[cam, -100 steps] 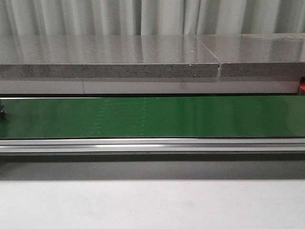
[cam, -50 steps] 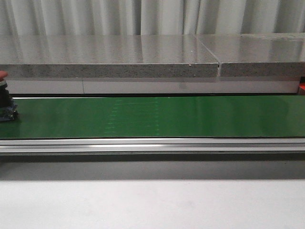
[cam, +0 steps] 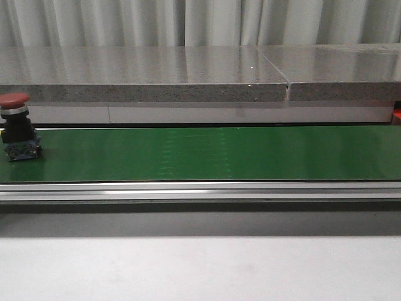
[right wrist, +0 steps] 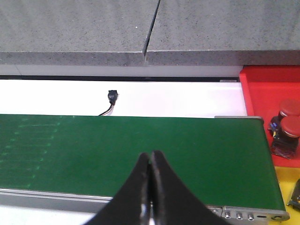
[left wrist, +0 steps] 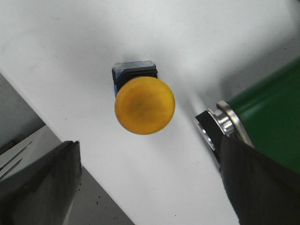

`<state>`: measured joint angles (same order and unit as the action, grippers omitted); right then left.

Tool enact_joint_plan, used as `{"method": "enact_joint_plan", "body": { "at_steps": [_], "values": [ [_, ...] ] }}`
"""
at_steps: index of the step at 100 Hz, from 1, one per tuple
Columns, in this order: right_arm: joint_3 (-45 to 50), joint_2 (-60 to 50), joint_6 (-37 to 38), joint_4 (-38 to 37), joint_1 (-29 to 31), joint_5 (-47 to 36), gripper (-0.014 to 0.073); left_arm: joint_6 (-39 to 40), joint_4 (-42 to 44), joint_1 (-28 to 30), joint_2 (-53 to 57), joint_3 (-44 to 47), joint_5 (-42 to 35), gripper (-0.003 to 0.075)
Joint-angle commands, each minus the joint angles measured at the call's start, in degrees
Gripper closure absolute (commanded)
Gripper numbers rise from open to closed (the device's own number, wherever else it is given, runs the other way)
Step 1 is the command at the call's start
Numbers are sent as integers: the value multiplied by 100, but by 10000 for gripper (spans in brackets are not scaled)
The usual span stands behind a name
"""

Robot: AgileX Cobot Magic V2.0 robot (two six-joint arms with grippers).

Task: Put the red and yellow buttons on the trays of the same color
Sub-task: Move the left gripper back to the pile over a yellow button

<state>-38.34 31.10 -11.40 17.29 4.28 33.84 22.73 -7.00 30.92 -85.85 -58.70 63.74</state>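
Note:
A red button (cam: 15, 125) with a black and blue base stands upright on the green belt (cam: 207, 153) at its far left end in the front view. A yellow button (left wrist: 144, 104) stands on a white surface (left wrist: 197, 42), seen from above in the left wrist view. My left gripper (left wrist: 147, 180) hangs open above it, its fingers (left wrist: 40, 183) wide apart and not touching it. My right gripper (right wrist: 150, 161) is shut and empty over the belt (right wrist: 140, 150). The red tray (right wrist: 269, 91) holds two red buttons (right wrist: 286, 124). A strip of the yellow tray (right wrist: 287, 185) shows beside it.
A grey stone ledge (cam: 144, 78) runs behind the belt. A metal rail (cam: 200, 191) edges the belt's front side. A small black connector with a wire (right wrist: 111, 98) lies on the white strip behind the belt. The belt's end roller (left wrist: 225, 122) sits close to the yellow button.
The red button has come into the front view from the left edge, riding rightward on the belt. One second ago only part of it showed.

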Motion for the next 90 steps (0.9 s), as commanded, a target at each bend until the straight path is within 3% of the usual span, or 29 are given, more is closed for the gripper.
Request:
{"method": "enact_joint_plan", "body": {
  "at_steps": [1,42,51,69,78,90],
  "values": [
    [-145,5,-49,99,-6,-382,660,94,-45,13,-7,-144,-70,134],
    [-145,5,-49,99,-6,-382,660,94,-45,13,-679,-144,-266,155],
    [-145,5,-49,99,-6,-382,660,94,-45,2,-690,-144,-338,227],
    [-145,5,-49,99,-6,-382,660,48,-45,2,-690,-144,-345,479],
    [-145,5,-49,99,-6,-382,660,39,-35,2,-690,-144,-345,541],
    [-145,5,-49,99,-6,-382,660,10,10,2,-546,-156,-345,552]
  ]
}}
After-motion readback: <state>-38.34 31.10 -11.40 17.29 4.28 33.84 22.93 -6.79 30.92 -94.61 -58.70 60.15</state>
